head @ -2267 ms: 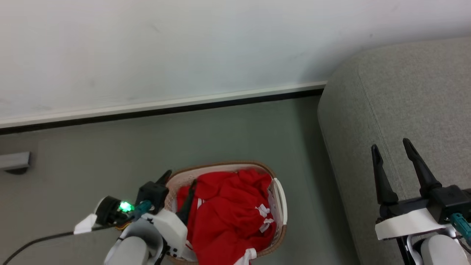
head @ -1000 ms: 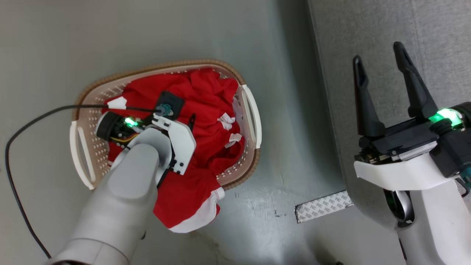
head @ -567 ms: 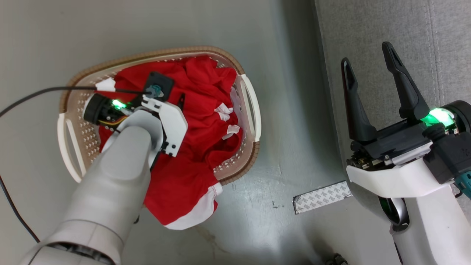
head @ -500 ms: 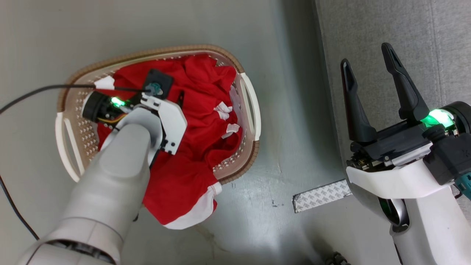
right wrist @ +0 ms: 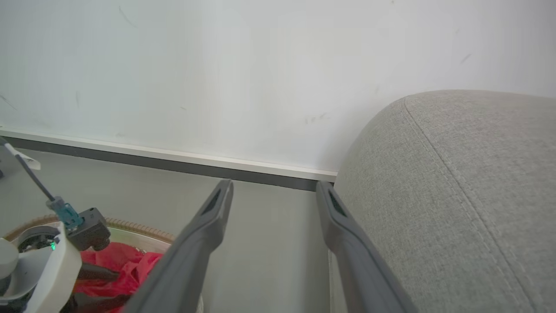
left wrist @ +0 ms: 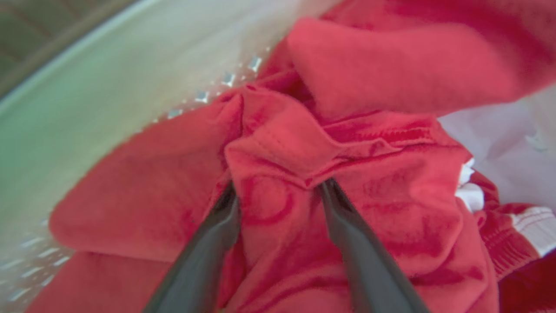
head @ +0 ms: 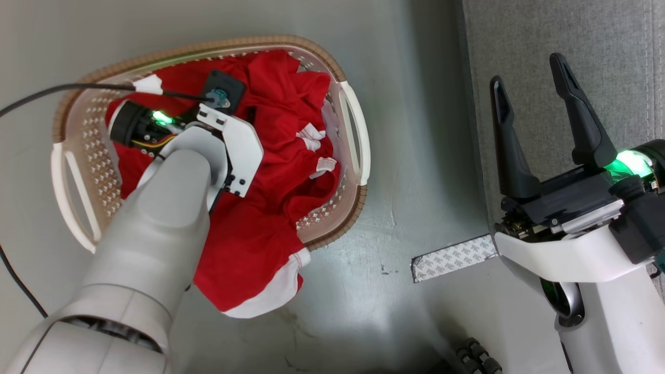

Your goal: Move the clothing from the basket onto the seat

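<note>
We hold our left gripper with jaws spread and pressed into the red clothing in the basket, a raised fold between them ready for pinching, while our right gripper hangs released and empty, the seat just beyond its jaws.

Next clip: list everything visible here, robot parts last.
clothing: one, red, white trim, heaped in the basket, one end over its rim
basket: one, cream, brown rim, on the floor
pale cloth: one, whitish, in the basket beside the clothing
seat: one, light grey, right of the basket
tape strip: one, grey patterned, on the floor by the seat
cable: one, black, over the basket's left rim
left gripper: one, dark, open, fingers astride a clothing fold
right gripper: one, dark, open, empty, near the seat
</note>
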Controlling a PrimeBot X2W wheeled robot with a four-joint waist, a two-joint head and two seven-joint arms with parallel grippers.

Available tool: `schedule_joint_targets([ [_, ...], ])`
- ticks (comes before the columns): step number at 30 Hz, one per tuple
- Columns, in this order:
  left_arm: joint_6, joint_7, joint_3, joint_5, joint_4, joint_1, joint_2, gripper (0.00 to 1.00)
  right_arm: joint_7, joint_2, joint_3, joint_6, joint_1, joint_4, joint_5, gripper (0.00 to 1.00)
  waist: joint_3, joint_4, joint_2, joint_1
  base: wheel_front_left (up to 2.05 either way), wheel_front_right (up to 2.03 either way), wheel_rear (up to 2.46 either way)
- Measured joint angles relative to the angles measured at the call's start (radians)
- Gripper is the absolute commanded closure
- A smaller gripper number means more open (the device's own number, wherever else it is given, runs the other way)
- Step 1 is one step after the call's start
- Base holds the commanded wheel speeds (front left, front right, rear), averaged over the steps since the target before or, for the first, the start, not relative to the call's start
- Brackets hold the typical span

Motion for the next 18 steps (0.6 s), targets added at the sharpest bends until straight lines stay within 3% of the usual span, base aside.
schedule_joint_targets([
  [1, 0.000, 0.000, -0.004, 0.000, 0.002, -0.002, 0.000, 0.62, 0.000, 0.000, -0.002, 0.000, 0.000, -0.002, 0.000, 0.00, 0.004, -0.002, 0.0000, 0.0000, 0.00, 0.00, 0.00],
  [2, -0.001, 0.000, -0.012, 0.000, 0.004, -0.004, 0.000, 0.62, 0.000, 0.000, -0.007, 0.000, 0.001, -0.004, 0.000, 0.00, 0.006, -0.003, 0.0000, 0.0000, 0.00, 0.00, 0.00],
  [3, -0.004, -0.001, -0.015, 0.000, 0.006, -0.004, -0.002, 0.91, 0.000, 0.000, -0.016, 0.000, 0.003, -0.007, 0.000, 0.00, 0.009, -0.002, 0.0000, 0.0000, 0.00, 0.00, 0.00],
  [4, -0.005, -0.002, -0.017, 0.000, 0.008, -0.005, -0.003, 1.00, 0.000, -0.001, -0.024, 0.000, 0.003, -0.010, 0.000, 0.00, 0.011, -0.002, 0.0000, 0.0000, 0.00, 0.00, 0.00],
  [12, -0.025, -0.064, -0.025, -0.026, 0.013, -0.004, -0.020, 1.00, 0.000, 0.000, -0.052, 0.000, 0.012, -0.009, -0.004, 0.00, 0.005, 0.011, 0.0000, 0.0000, 0.00, 0.00, 0.00],
  [18, -0.067, -0.136, -0.017, -0.100, -0.006, 0.045, -0.033, 1.00, 0.000, 0.000, -0.079, 0.000, 0.025, 0.012, 0.010, 0.00, -0.048, 0.033, 0.0001, 0.0000, 0.00, 0.00, 0.00],
])
